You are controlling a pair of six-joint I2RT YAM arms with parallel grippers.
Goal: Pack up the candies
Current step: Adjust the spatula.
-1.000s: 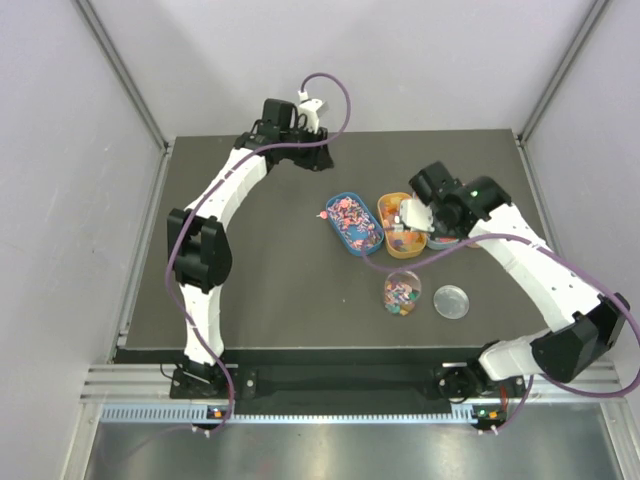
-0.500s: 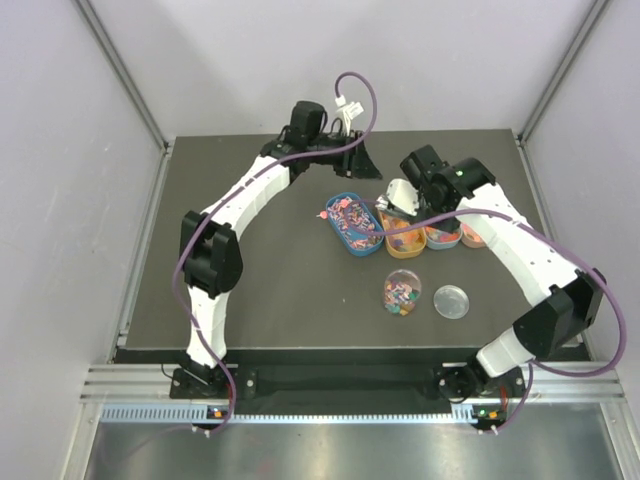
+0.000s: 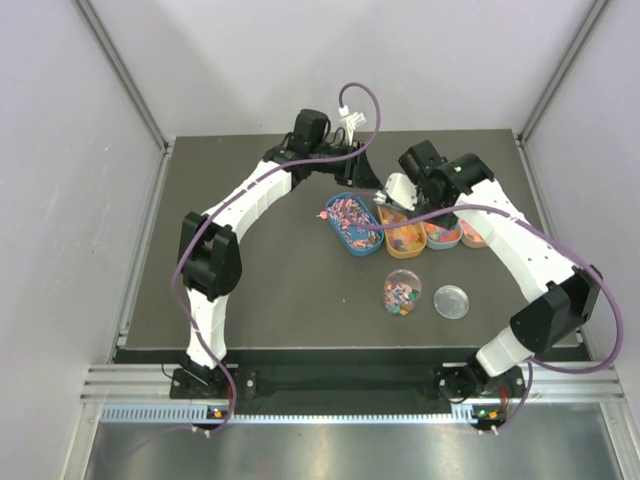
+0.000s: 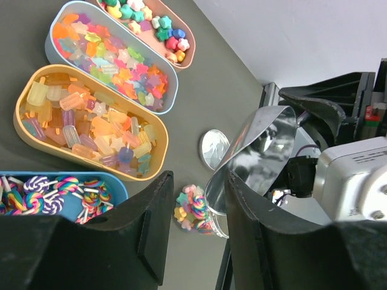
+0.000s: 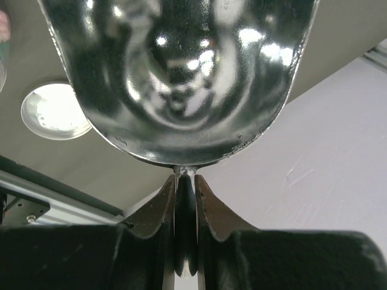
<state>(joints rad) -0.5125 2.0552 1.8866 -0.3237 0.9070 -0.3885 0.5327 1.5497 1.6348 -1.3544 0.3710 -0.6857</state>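
The candies lie in four oval trays: lollipop swirls in the blue tray (image 4: pixel 60 196), pastel gummies in the orange tray (image 4: pixel 91 121), more in the light-blue tray (image 4: pixel 115 54) and the pink tray (image 4: pixel 151 27). A few candies also fill the clear jar (image 3: pixel 402 293), which shows as well in the left wrist view (image 4: pixel 193 208). My right gripper (image 5: pixel 184 181) is shut on the handle of the silver scoop (image 5: pixel 181 78), holding it empty above the trays' far ends (image 3: pixel 398 190). My left gripper (image 4: pixel 198 181) is open right beside the scoop's bowl (image 4: pixel 260 151), with nothing between its fingers.
The jar's lid (image 3: pixel 452 301) lies flat to the right of the jar. The trays sit side by side from the blue tray (image 3: pixel 350 222) to the pink tray (image 3: pixel 472 236). Purple cables loop over both arms.
My left arm swung from the back of the table rightward to the scoop. My right gripper carried the scoop slightly left.
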